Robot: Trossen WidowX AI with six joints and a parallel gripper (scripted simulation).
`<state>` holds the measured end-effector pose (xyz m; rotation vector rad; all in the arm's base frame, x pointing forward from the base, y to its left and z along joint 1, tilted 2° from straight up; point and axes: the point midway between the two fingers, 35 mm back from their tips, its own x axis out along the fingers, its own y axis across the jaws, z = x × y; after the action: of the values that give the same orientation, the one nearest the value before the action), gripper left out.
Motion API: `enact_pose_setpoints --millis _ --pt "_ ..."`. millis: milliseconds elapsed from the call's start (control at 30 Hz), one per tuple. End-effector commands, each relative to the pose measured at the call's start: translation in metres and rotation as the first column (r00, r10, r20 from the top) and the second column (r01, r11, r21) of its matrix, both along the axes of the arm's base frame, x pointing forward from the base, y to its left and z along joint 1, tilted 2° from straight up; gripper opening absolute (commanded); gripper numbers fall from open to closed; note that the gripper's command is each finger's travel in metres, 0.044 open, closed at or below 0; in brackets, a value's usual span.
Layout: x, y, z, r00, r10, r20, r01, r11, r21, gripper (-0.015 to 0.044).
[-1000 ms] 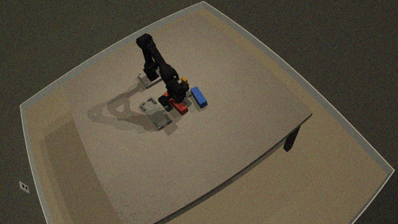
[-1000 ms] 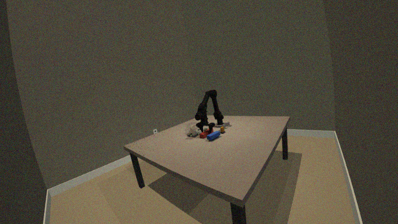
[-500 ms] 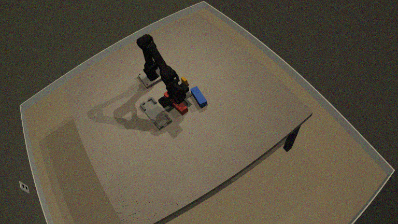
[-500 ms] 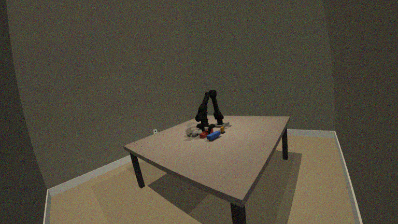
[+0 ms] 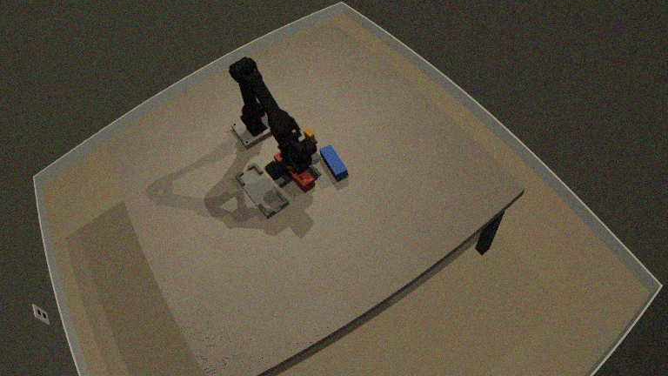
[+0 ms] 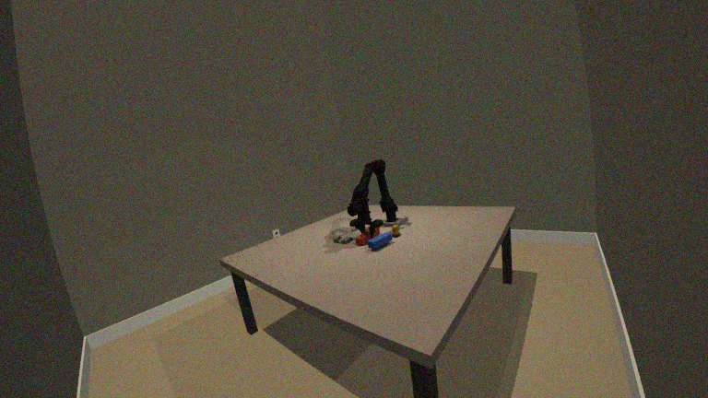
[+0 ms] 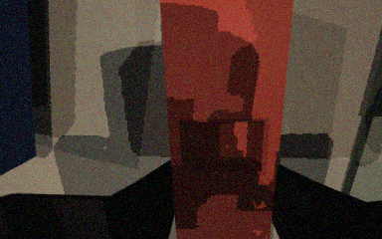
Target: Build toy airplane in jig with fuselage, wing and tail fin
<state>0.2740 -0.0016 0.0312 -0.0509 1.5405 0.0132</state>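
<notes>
The red fuselage [image 5: 306, 181] [image 6: 360, 239] [image 7: 275, 75] lies on the table, lengthwise beside the cradle, its middle hidden under the arm in the top view. My gripper [image 5: 297, 173] [image 6: 367, 233] [image 7: 217, 163] points down and is shut on the fuselage, one finger on each long side. The grey cradle [image 5: 254, 186] [image 6: 343, 240] is empty and partly in the arm's shadow. The blue wing [image 5: 334, 161] [image 6: 380, 240] [image 7: 15, 85] lies on the fuselage's other side. The small yellow-orange tail fin [image 5: 309, 134] [image 6: 395, 229] stands near the fuselage's end closer to the arm base.
The arm's base plate [image 5: 247, 142] [image 6: 400, 222] stands behind the parts. The wing lies close beside one finger, and the cradle close beside the other. The table's front edge [image 5: 394, 298] is well away from the parts.
</notes>
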Motion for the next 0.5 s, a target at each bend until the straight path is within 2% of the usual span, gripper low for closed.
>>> enact_pose_setpoints --millis 0,467 --pt "0.006 0.000 0.012 1.000 0.003 0.017 -0.003 1.000 -0.003 0.0000" --pt "0.009 0.001 0.055 1.000 0.003 0.017 -0.003 1.000 -0.002 0.0000"
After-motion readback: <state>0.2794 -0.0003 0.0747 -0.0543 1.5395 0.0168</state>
